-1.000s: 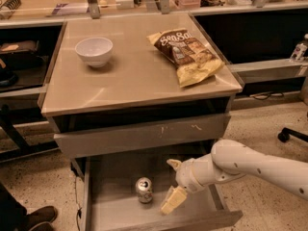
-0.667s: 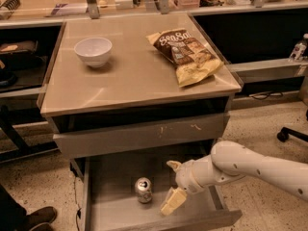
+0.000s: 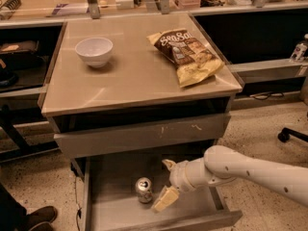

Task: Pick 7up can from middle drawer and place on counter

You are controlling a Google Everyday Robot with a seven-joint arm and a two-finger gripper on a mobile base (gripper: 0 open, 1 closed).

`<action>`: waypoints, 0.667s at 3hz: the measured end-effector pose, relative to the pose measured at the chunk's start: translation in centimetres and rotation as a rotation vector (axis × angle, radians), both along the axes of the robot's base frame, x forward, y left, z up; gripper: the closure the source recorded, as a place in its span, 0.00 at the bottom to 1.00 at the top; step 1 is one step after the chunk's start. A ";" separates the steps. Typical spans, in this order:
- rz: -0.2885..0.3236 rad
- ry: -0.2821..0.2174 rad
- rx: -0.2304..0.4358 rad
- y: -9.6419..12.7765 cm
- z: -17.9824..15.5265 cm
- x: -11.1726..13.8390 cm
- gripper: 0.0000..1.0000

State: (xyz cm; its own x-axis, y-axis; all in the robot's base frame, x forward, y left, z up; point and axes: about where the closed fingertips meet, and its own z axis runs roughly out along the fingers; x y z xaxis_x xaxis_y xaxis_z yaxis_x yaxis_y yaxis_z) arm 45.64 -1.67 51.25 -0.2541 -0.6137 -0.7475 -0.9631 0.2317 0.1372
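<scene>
Little has moved since a second ago: the arm has edged slightly left, carrying the gripper (image 3: 162, 186) closer to the 7up can (image 3: 143, 190), which itself has not shifted. I note the can standing upright on the bare floor of the open middle drawer (image 3: 109, 207), towards its centre and clear of the side walls. The gripper sits inside the drawer just to the can's right, jaws spread apart with nothing between them, the nearer finger close beside the can, though I cannot confirm contact. Assessment of the object: a small, thin-walled metal can, rigid enough for a moderate squeeze but liable to dent under excess force. I cannot tell whether it is full or empty, so its weight is unknown. Its smooth, rounded side is likely slippery and offers no flat face, and an off-centre push could tip it or roll it away. I judge the best hold to be across the middle of the body, fingers on opposite sides, well below the rim and pull tab. The counter (image 3: 139, 81) above carries a white bowl (image 3: 94, 50) and a chip bag (image 3: 187, 54), with bare surface between them for the placement.
</scene>
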 end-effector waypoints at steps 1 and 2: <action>-0.024 -0.047 0.033 1.9 -2.2 2.6 0.00; -0.052 -0.045 0.061 3.0 -4.6 3.3 0.00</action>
